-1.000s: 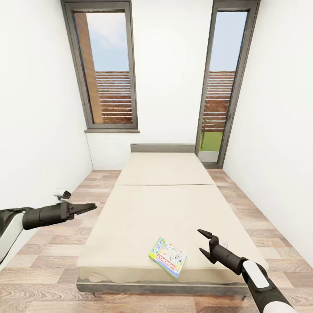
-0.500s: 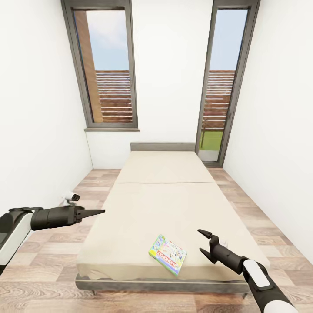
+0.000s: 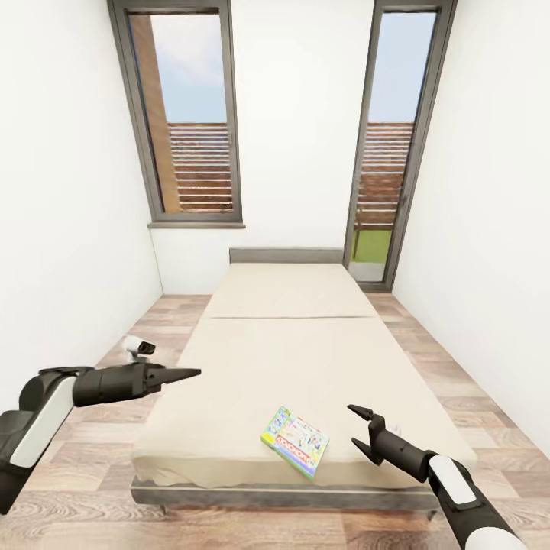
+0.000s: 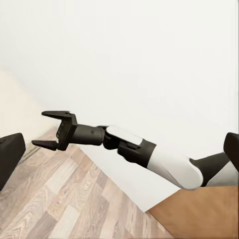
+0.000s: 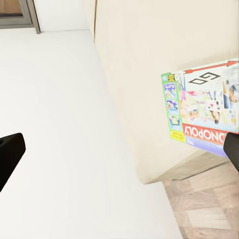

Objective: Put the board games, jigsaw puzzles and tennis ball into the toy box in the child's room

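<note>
The head view looks down a narrow white-walled room with a wood-plank floor (image 3: 92, 489) and two tall dark-framed windows (image 3: 183, 114) in the far wall. A long low bed (image 3: 290, 367) with a plain beige mattress runs from the near middle of the scene toward a low grey headboard (image 3: 286, 255) under the windows.

One board game (image 3: 296, 441), a thin flat box with a busy white, green and red cover, lies flat on the near end of the mattress, a little right of centre and close to the near edge, turned at an angle to the bed. In the right wrist view the same box shows a red "MONOPOLY" band and sits by the mattress edge, with floor below it.

The right gripper (image 3: 360, 426) hangs low over the near right part of the bed, just right of the board game and apart from it; its jaws stand apart and hold nothing. The left wrist view also shows them spread wide, one black finger above the other.

The left gripper (image 3: 187, 373) reaches in from the left, over the left edge of the bed, pointing right. Its jaws stand wide open, with nothing between them.
</note>
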Tool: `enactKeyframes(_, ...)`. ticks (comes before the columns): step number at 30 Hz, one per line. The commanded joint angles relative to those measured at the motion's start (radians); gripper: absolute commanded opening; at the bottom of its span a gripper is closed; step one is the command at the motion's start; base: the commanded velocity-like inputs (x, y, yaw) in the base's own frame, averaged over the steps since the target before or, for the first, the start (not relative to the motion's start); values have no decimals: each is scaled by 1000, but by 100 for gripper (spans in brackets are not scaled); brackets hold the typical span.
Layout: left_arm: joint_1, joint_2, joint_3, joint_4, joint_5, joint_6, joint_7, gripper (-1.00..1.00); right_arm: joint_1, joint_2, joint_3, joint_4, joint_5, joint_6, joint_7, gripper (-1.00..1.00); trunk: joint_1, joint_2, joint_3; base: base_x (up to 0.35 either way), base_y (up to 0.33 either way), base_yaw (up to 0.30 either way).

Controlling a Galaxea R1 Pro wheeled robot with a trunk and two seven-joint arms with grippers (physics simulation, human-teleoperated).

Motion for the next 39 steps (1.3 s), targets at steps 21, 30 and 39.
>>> enactKeyframes(21, -1, -42, -24, -1, 81, 5, 0, 100, -3, -1, -1, -7, 28, -1, -67, 100, 81, -148, -67, 0, 0, 0)
enactKeyframes(30, -1, -31, -25, -1, 120, 5, 0, 100, -21, -1, -1, -9, 29, 4, -119, 100, 115, -211, -95, 0, 0, 0)
enactKeyframes(39, -1, -30, -24, -1, 123, 5, 0, 100, -23, 12, -2, -8, 24, 4, -122, 100, 150, -274, -123, 0, 0, 0)
